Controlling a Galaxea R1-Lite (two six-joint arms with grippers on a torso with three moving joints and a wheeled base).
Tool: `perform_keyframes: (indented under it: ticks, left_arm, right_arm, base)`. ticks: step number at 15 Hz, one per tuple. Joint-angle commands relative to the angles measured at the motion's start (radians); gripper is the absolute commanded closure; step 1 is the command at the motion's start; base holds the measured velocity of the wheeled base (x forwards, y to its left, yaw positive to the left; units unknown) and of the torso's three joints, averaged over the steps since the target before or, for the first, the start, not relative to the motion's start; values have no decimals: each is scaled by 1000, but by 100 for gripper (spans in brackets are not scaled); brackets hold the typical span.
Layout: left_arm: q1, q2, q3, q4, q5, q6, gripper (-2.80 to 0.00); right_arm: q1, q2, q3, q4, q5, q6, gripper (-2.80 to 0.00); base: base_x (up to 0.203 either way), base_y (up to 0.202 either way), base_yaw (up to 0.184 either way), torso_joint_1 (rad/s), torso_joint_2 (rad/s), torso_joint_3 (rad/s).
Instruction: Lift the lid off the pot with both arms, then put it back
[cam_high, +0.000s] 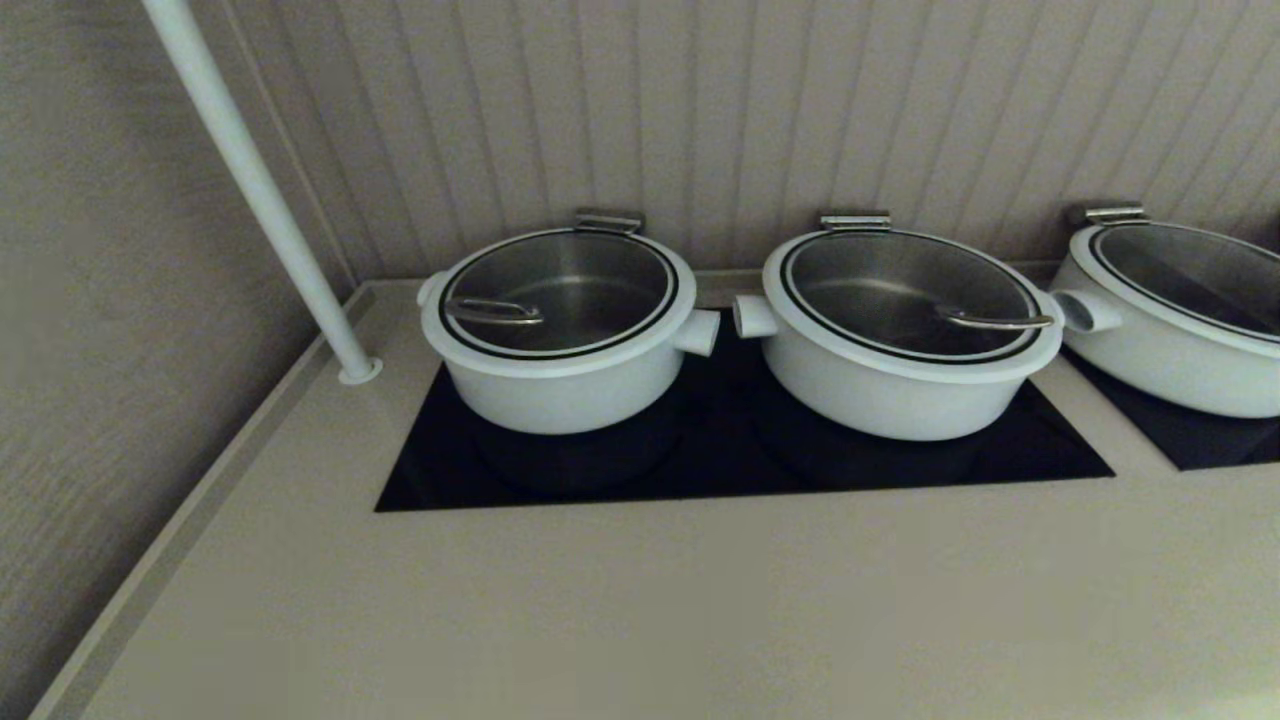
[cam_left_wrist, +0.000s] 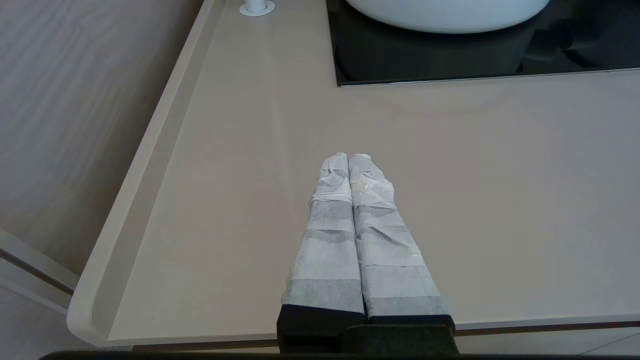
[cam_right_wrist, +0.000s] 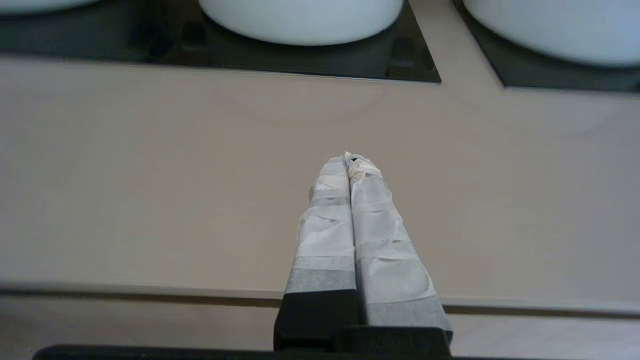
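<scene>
The pot (cam_high: 560, 385) is the leftmost, narrower and deeper white pot, standing on the black cooktop (cam_high: 720, 470). The lid (cam_high: 560, 290) sits closed on it, its steel loop handle (cam_high: 495, 312) on the left side. The lower side of the pot shows in the left wrist view (cam_left_wrist: 445, 15). Neither arm shows in the head view. My left gripper (cam_left_wrist: 348, 157) is shut and empty over the bare counter near its front edge, well short of the pot. My right gripper (cam_right_wrist: 348, 159) is shut and empty over the counter near the front edge.
Two wider white pots with glass lids stand to the right, one in the middle (cam_high: 905, 340) and one at far right (cam_high: 1170, 310). A white pole (cam_high: 260, 190) rises from the counter's back left. Walls close the left and back. The beige counter (cam_high: 640, 600) lies in front.
</scene>
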Motion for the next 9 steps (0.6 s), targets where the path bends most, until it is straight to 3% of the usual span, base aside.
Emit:
perform_keyframes:
  ticks: [1, 4, 9]
  left_arm:
    - [0, 0, 0, 0, 0, 0, 0]
    - [0, 0, 0, 0, 0, 0, 0]
    - [0, 0, 0, 0, 0, 0, 0]
  right_arm:
    - [1, 2, 0, 0, 35, -40, 0]
    - [2, 1, 0, 1, 20, 17, 0]
    - [0, 2, 0, 0, 17, 25, 0]
  base:
    - [0, 0, 0, 0, 0, 0]
    - [0, 0, 0, 0, 0, 0]
    - [0, 0, 0, 0, 0, 0]
